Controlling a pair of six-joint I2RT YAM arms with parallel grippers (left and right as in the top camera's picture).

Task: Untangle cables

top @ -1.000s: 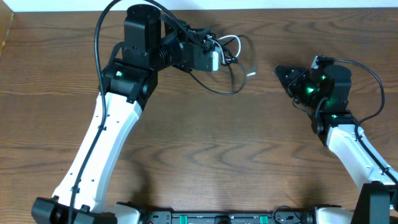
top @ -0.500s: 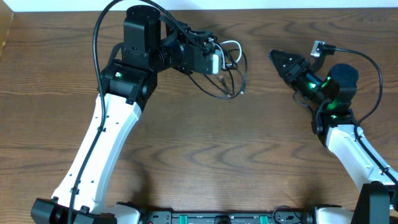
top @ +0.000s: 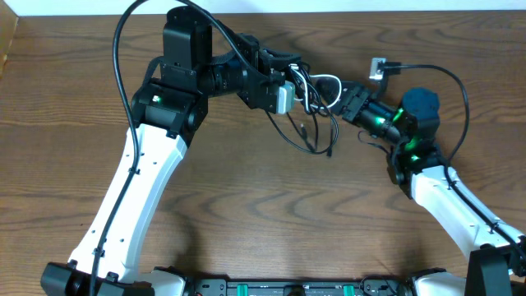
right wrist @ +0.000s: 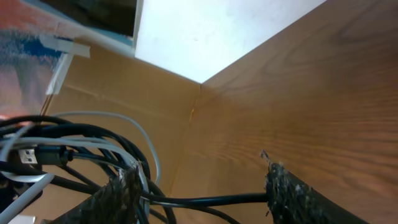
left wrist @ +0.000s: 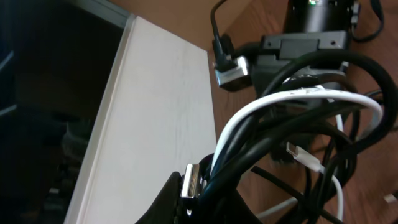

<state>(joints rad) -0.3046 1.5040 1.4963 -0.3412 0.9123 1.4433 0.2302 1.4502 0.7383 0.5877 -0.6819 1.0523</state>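
The cables (top: 317,107) are a tangle of thin black wires and a white one, hanging over the table's far middle. My left gripper (top: 289,89) is shut on the bundle. In the left wrist view the wires (left wrist: 292,124) fan out from the left gripper (left wrist: 199,200), with a silver plug (left wrist: 191,182) at the jaws. My right gripper (top: 342,100) reaches in from the right and stands open at the tangle's edge. In the right wrist view a black wire (right wrist: 205,200) crosses between the spread fingers of the right gripper (right wrist: 200,182), and the bundle (right wrist: 68,149) lies against the left finger.
The table's far edge (top: 411,11) borders a white surface. A cardboard edge (top: 6,41) shows at the far left. Thick black arm cords (top: 131,33) loop above the left arm, and another (top: 448,78) arcs over the right arm.
My right gripper has swung left across the table to the tangle and its jaws have spread. The left gripper has carried the bundle a little to the right.
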